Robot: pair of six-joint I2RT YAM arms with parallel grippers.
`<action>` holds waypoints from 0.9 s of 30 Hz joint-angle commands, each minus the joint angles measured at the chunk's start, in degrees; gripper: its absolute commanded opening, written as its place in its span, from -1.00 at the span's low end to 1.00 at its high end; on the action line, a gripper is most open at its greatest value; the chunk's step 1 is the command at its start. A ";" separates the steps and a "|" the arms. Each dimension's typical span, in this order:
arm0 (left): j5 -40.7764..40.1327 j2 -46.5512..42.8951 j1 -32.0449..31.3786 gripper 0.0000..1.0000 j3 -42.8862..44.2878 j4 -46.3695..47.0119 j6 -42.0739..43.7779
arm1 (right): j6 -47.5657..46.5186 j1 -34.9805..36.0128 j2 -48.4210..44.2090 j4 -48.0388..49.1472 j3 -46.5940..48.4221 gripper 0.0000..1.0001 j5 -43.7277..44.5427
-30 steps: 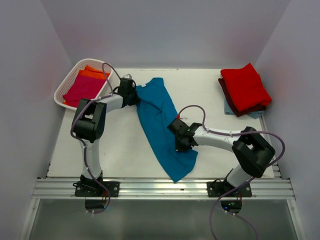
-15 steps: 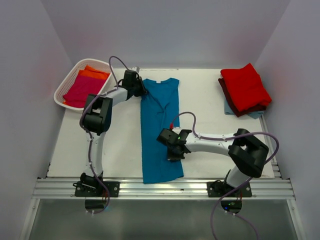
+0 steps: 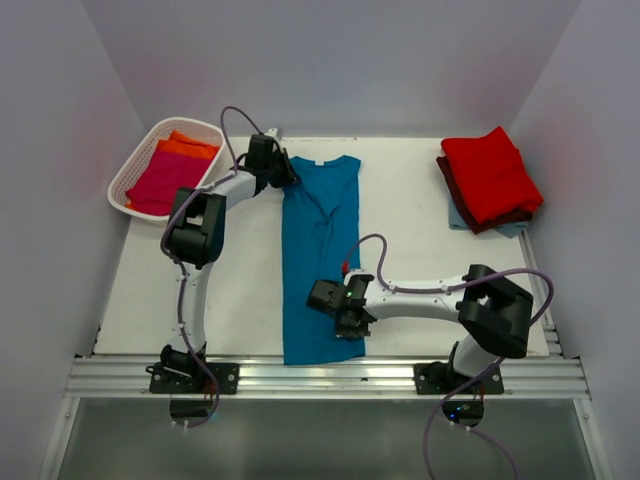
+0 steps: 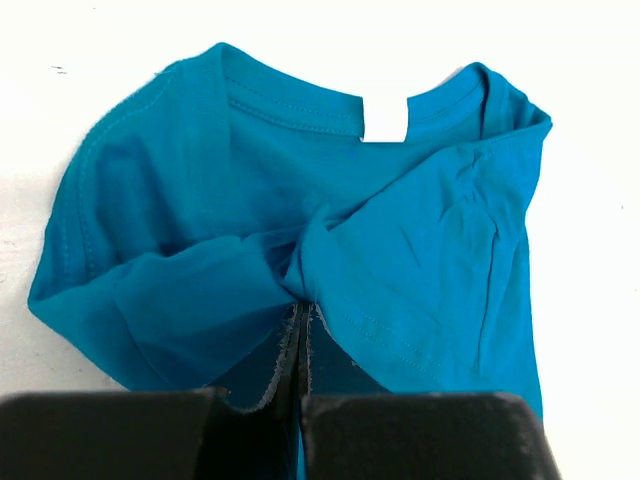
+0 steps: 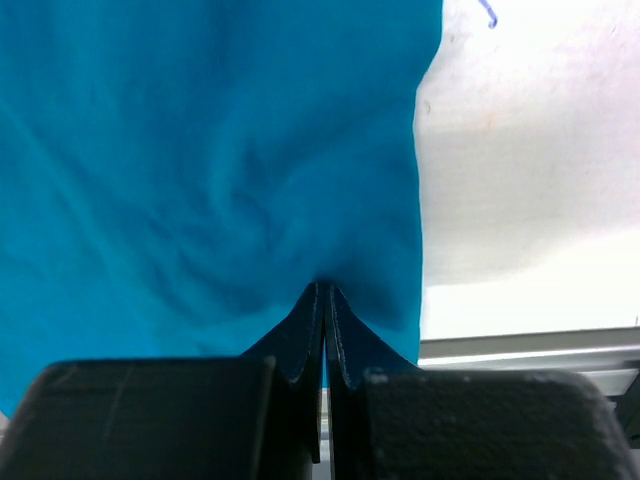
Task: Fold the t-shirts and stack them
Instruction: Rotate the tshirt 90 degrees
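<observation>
A teal blue t-shirt (image 3: 318, 250) lies stretched lengthwise down the middle of the table, collar at the far end. My left gripper (image 3: 283, 178) is shut on its far left shoulder; in the left wrist view the cloth (image 4: 400, 250) bunches into the closed left gripper (image 4: 300, 312). My right gripper (image 3: 345, 318) is shut on the shirt's near right side close to the hem, and the right wrist view shows the fabric (image 5: 200, 150) pinched at the right gripper (image 5: 323, 292). A folded red t-shirt (image 3: 490, 175) tops a stack at the back right, over a maroon one (image 3: 450, 185) and a light blue one (image 3: 460, 221).
A white lattice basket (image 3: 121, 182) at the back left holds a magenta t-shirt (image 3: 165, 180) and an orange one (image 3: 185, 148). An aluminium rail (image 3: 320, 378) runs along the near table edge, just below the shirt's hem. White walls close in on three sides.
The teal shirt has swung from a diagonal lie to straight and lengthwise. My right gripper dragged its lower end left and nearer; my left gripper shifted right and farther with the shoulder.
</observation>
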 commanded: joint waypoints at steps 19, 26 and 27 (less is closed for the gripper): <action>0.31 -15.12 1.21 -1.00 -9.46 2.81 1.27 | 12.39 4.01 -3.92 -8.31 -7.22 -1.00 4.85; 0.48 -17.76 1.21 -1.00 -11.57 2.90 1.36 | 6.52 10.08 -7.53 -14.46 3.58 -1.00 15.03; 0.66 -18.55 1.21 -1.00 -12.01 2.99 1.27 | 5.46 10.08 -7.45 -15.17 6.64 -1.00 19.05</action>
